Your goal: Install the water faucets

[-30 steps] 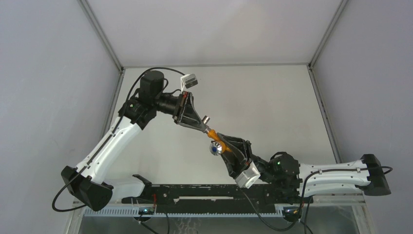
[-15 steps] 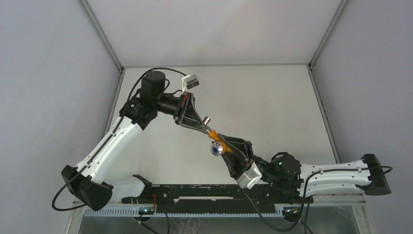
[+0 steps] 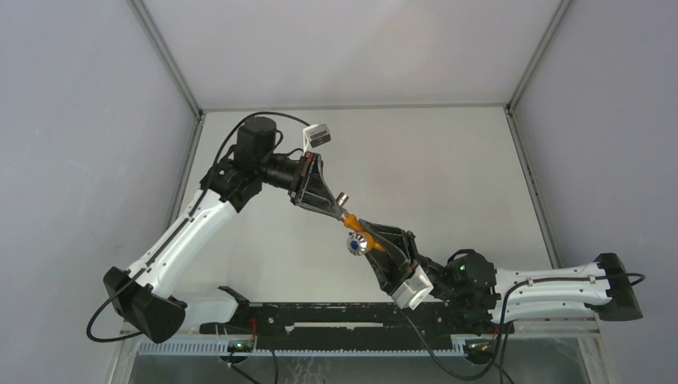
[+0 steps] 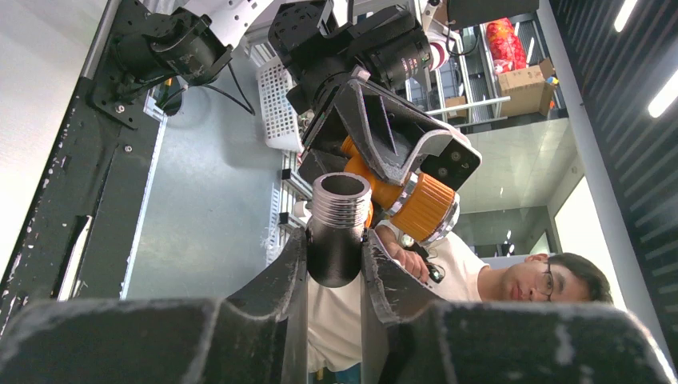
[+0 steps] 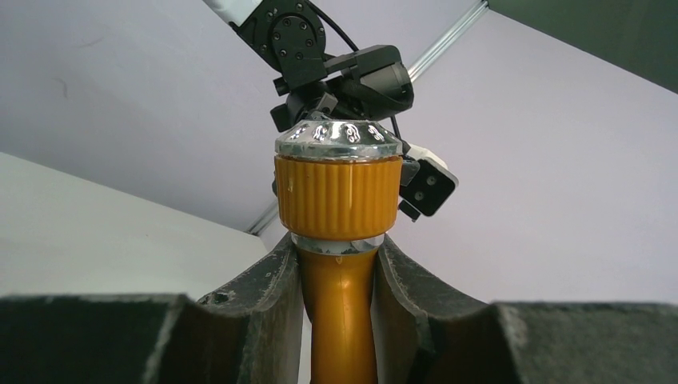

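Looking down from overhead, I saw the pale, matte tabletop (image 3: 448,160) boxed in by grey walls, with a black slotted rail (image 3: 320,316) along its near edge. Both white-and-black arms reached inward and met above the middle, well clear of the surface. A person in a white shirt (image 4: 344,320) showed beyond the rig in the left wrist view.

The right hand (image 3: 365,234) pointed up and to the left, its dark fingers pressed onto the smooth neck of the orange tap body (image 5: 338,200), just below the ribbed knob. That knob, capped by a silvery round end (image 5: 338,138), pointed toward the top of the right wrist view. From above, the tap's long axis ran on a diagonal, upper left to lower right, with the orange branch reaching toward the left hand (image 3: 340,210).

The left hand pointed down and to the right, pinching the small grey metal fitting (image 4: 339,228), a short threaded tube. Its open mouth was tilted toward the left wrist camera. The two parts sat just beside each other in mid-air; I could not tell whether they touched.
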`<state>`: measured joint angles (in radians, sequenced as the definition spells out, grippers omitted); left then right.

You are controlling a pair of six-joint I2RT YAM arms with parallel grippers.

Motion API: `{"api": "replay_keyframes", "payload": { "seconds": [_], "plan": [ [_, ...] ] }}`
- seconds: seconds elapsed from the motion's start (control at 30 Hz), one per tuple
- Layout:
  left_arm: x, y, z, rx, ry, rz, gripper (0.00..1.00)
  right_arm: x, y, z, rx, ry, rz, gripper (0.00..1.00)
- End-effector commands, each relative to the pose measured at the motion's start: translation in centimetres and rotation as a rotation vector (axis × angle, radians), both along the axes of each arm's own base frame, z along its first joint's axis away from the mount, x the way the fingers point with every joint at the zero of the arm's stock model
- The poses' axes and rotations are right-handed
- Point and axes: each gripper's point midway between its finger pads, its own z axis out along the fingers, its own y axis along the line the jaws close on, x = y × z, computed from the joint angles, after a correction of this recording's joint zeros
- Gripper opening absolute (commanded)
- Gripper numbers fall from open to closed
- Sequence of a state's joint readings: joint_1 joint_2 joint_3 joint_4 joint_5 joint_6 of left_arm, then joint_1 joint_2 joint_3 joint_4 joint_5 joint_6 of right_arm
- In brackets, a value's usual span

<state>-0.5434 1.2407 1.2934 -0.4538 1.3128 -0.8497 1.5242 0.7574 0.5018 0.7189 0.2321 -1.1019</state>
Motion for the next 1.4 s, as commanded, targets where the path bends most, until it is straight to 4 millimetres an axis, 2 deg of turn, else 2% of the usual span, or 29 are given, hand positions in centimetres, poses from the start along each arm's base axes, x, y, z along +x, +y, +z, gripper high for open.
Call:
{"api": "replay_keyframes", "payload": {
  "seconds": [0.0, 0.27, 0.5, 0.67, 1.17, 1.37],
  "plan": [
    [-0.8, 0.1, 2.5, -0.049, -0.059, -0.032, 0.00, 0.0, -0.9, 1.5, 0.077, 0.020, 0.016, 0.00],
    [-0.7, 0.0, 2.8, -0.052, -0.058, -0.040, 0.00, -0.1, -0.9, 1.3, 0.077, 0.027, 0.021, 0.00],
    [-1.8, -0.2, 3.6, -0.066, -0.077, -0.068, 0.00, 1.0, -0.8, -0.1, 0.069, 0.037, -0.017, 0.00],
    [-2.3, 0.0, 4.3, -0.084, -0.103, -0.079, 0.00, 1.1, -0.6, -0.3, 0.086, 0.066, -0.006, 0.00],
    [-2.9, 0.1, 5.5, -0.116, -0.142, -0.069, 0.00, 1.2, 0.4, -1.2, 0.190, 0.257, 0.105, 0.00],
    [-3.0, 0.2, 6.4, -0.155, -0.201, -0.049, 0.00, 1.9, 0.0, -1.1, 0.295, 0.385, 0.156, 0.00]
  ]
}}
